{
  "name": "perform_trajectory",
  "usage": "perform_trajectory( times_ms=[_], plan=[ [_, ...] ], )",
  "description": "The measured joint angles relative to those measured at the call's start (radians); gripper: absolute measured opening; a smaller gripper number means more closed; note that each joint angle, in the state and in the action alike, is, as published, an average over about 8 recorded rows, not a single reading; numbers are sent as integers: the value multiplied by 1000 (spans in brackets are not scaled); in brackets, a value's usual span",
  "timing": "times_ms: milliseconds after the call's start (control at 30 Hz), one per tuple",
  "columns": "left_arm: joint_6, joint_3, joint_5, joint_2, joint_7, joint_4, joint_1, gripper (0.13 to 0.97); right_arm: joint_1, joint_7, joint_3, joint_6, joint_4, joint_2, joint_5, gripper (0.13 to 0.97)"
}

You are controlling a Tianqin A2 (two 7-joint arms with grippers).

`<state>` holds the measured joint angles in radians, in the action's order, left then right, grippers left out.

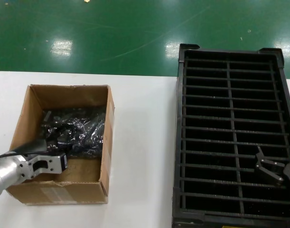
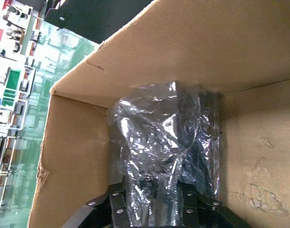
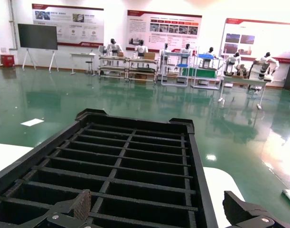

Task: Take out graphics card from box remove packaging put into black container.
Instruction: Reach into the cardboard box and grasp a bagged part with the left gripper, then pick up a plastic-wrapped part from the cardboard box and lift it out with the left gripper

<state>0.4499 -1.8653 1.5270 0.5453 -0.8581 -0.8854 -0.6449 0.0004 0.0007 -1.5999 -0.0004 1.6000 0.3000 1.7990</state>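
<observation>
The black container (image 1: 232, 137), nearest the head camera at the lower right, is seen standing on the white worktop (image 1: 140, 142) as a long crate divided into two columns of narrow slotted rows, and it fills the foreground of the right wrist view (image 3: 130, 175) as well. The box (image 1: 64, 190) of brown cardboard is set well apart from it on the robot's left side of the worktop, with its top open. Inside the box, against the far half of its floor, the packaging (image 1: 76, 130) is seen as a crinkled, shiny bag; in the left wrist view (image 2: 159, 142) it is shown bunched up against the inner cardboard wall (image 2: 206, 47). The graphics card cannot be made out through the bag. The left claw (image 1: 52, 164) is reached into the near part of the box, and in the left wrist view (image 2: 154, 209) its fingers are closing around the near end of the bag, which is not yet pinched between them. The right claw (image 1: 273, 171) is held over the near right rows of the crate, its fingers (image 3: 81, 204) spread wide and nothing held.
</observation>
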Motion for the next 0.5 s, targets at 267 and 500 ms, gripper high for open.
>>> perform_trajectory(
  times_ms=[267, 500],
  plan=[
    [-22, 18, 10, 4, -18, -31, 27, 309, 0, 0, 0, 0, 0, 0, 0, 966],
    [-41, 27, 3, 30, 10, -97, 65, 236, 0, 0, 0, 0, 0, 0, 0, 966]
  ],
)
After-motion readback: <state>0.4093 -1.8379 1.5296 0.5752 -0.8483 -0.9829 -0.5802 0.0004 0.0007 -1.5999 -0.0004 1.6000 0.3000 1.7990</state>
